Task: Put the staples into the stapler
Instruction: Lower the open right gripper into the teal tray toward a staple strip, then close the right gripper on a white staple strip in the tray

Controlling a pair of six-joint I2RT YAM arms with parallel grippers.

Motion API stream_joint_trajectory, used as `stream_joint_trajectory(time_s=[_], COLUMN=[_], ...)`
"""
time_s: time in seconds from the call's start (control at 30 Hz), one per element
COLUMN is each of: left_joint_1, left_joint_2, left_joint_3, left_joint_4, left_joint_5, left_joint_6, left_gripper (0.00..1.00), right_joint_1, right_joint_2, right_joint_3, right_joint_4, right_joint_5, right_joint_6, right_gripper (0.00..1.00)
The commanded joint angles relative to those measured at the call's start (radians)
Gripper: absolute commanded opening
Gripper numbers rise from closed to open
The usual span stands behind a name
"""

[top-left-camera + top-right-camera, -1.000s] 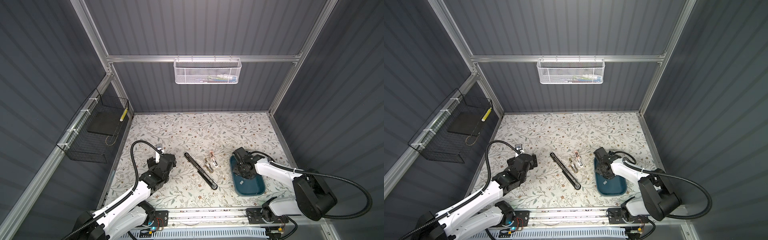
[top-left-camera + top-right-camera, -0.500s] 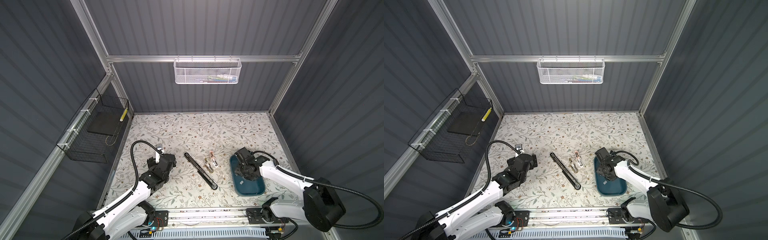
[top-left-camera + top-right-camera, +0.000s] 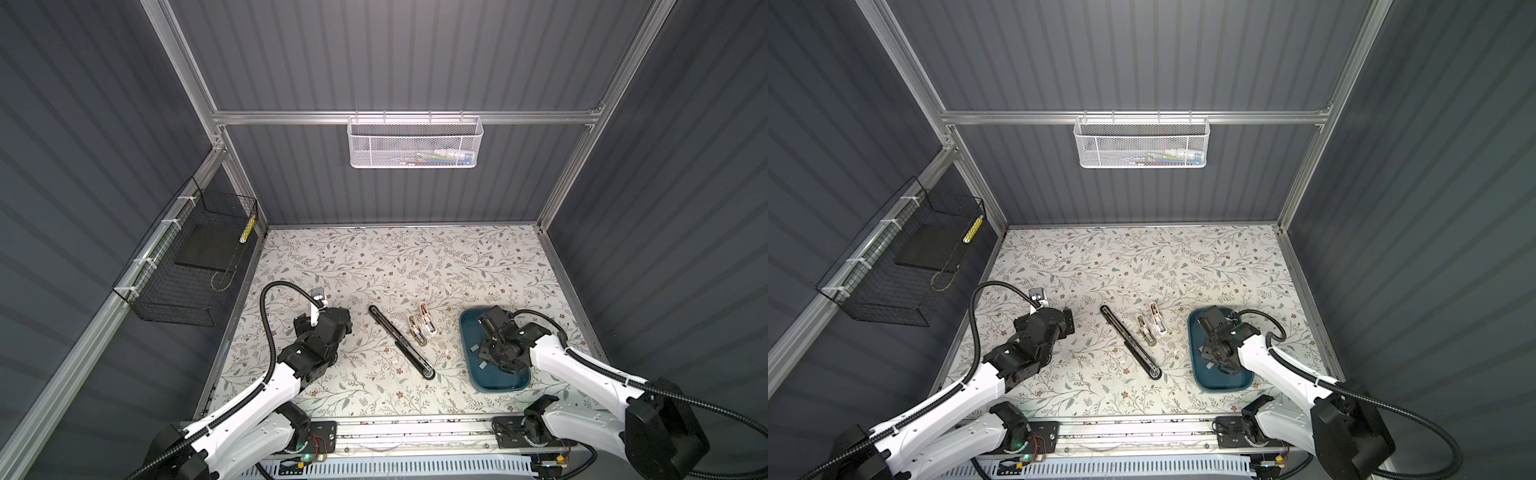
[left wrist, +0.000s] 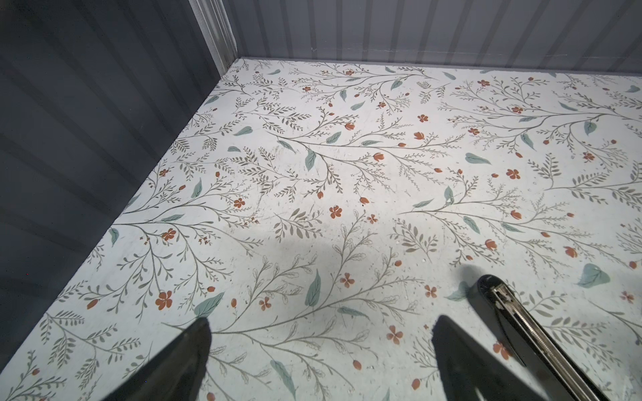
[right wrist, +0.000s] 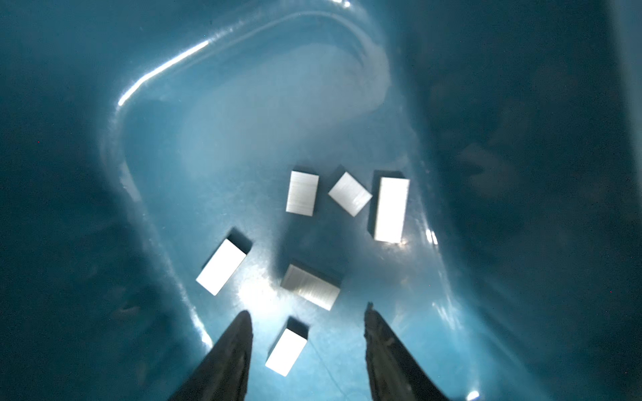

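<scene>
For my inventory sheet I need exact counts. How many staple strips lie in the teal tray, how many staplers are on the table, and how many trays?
Staple strips (right wrist view): 6
Long black stapler: 1
Small staplers: 2
Teal tray: 1
Total: 10

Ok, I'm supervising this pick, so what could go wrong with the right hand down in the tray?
The staple strip seen between the fingers of the open right hand lies flat on the glossy tray; it may slip as the hand closes. A neighbouring strip sits just ahead and could get nudged.
</scene>
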Motion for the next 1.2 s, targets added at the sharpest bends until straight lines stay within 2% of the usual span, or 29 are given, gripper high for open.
stream_joint_trajectory(time_s=[0.0,0.23,0.6,0.83,1.17], left_joint_1=[-0.003,-0.004,-0.004,-0.003,-0.004], left_joint_2=[-0.011,-0.01,-0.018,-0.017,-0.02], left_joint_3=[-0.007,-0.007,-0.01,-0.01,-0.011], left_joint_4=[0.014,0.012,0.013,0.012,0.011], left_joint_5=[-0.015,-0.017,-0.019,-0.02,-0.021], left_joint_6=[0.013,0.013,0.011,0.012,0.011], left_gripper=[1.0,1.0,1.0,1.0,1.0], right_joint_1=[0.006,0.007,0.006,0.002,0.001], right_joint_2=[0.034,0.118,0.142,0.182,0.224], right_joint_3=[0.005,0.033,0.05,0.062,0.07], right_joint_4=[-0.026,-0.035,-0.057,-0.03,0.011], right_joint_5=[0.039,0.051,0.115,0.105,0.078], right_joint_6=[-0.029,-0.033,0.004,-0.001,-0.01], right_gripper=[0.53,0.51,0.51,0.44,0.41])
